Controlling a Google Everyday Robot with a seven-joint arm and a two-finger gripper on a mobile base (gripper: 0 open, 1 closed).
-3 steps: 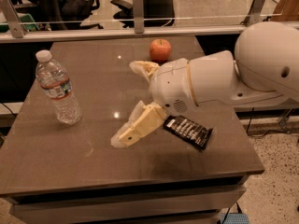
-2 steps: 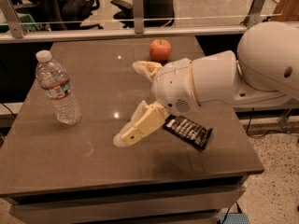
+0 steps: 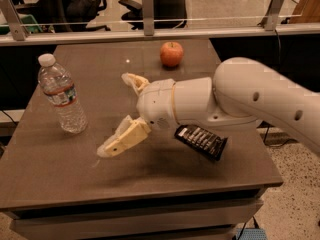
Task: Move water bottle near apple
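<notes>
We're hovering our wide-open gripper (image 3: 114, 115) between upright clear plastic water bottle (image 3: 62, 96) and flat black wrapper (image 3: 200, 141), round red apple (image 3: 171, 54) beyond.

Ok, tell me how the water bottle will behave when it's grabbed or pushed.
The water bottle stands upright, tall and narrow, so a high push would probably tip it, and its round body could then roll. Its thin ribbed plastic will likely flex under a squeeze. The claw, open, hangs over the table beside the bottle, not touching it.
</notes>
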